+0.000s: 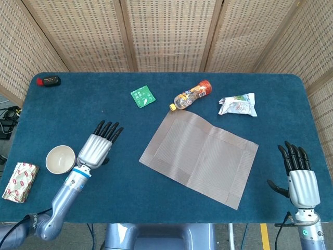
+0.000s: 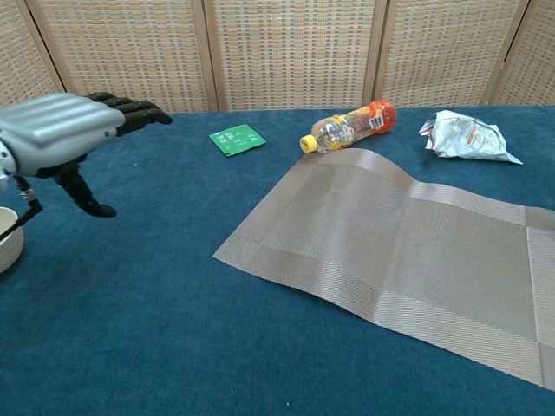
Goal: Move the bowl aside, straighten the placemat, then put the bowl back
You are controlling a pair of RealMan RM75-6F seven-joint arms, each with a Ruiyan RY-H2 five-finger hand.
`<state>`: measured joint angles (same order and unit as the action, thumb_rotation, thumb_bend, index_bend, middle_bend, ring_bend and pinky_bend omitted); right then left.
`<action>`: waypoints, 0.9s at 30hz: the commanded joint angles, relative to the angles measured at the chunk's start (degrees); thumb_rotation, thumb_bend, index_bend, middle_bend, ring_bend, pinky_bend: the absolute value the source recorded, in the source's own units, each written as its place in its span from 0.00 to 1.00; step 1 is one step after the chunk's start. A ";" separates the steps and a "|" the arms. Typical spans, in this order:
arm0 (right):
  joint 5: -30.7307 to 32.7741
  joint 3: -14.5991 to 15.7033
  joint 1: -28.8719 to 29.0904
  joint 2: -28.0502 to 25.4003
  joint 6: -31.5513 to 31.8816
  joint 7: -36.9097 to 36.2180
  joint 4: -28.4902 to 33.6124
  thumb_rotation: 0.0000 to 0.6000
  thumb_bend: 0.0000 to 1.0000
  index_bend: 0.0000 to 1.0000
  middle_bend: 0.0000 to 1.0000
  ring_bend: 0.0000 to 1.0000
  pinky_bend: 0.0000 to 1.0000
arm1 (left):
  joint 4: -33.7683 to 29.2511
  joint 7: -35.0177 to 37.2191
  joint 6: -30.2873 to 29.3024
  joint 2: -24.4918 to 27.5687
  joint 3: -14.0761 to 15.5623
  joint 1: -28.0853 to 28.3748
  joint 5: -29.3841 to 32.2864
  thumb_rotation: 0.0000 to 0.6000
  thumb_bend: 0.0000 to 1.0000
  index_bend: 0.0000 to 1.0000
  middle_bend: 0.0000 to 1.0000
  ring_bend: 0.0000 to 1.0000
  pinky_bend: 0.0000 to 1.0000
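A blue worktop fills the scene, seen from above and from chest height, with woven screens behind it.

At the far left corner lies a small black and red object. At the near left edge sits a red and white packet. Just right of it stands the white bowl, upright and off the mat, well to the left of the placemat. In the chest view only its rim shows at the left edge.

The left hand hovers just right of the bowl, palm down, fingers straight and slightly apart, pointing toward the far side. It holds nothing and does not touch the bowl.

Farther right, toward the far side, lies a green sachet. Beside it a plastic bottle rests on its side, yellow cap toward the left, its cap end just at the far corner of the placemat.

The grey woven placemat lies in the middle of the worktop, turned askew to the worktop edges, with a raised ripple near its far edge.

Beyond its right side is a crumpled silver snack bag.

At the near right edge the right hand is raised with fingers straight and slightly spread, empty, apart from the placemat.
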<state>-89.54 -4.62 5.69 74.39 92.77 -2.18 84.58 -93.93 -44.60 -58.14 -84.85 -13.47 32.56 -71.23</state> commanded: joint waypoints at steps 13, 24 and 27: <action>1.76 -1.88 0.22 -0.70 -0.79 -3.58 -1.15 1.00 0.19 0.02 0.00 0.00 0.00 | 15.65 -7.05 7.38 -15.44 0.19 13.39 9.42 1.00 0.02 0.00 0.00 0.00 0.00; 2.23 -2.28 0.09 -0.93 -1.13 -4.69 -1.40 1.00 0.19 0.02 0.00 0.00 0.00 | 17.50 -6.78 6.38 -17.48 3.44 15.16 9.84 1.00 0.02 0.00 0.00 0.00 0.00; 2.19 -2.34 0.09 -0.96 -1.13 -4.87 -1.31 1.00 0.19 0.02 0.00 0.00 0.00 | 17.70 -6.67 6.19 -17.58 3.79 15.52 10.17 1.00 0.02 0.00 0.00 0.00 0.00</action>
<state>-87.36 -6.96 5.77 73.44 91.64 -7.06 83.27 -76.26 -51.29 -51.91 -102.41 -9.71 48.05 -61.09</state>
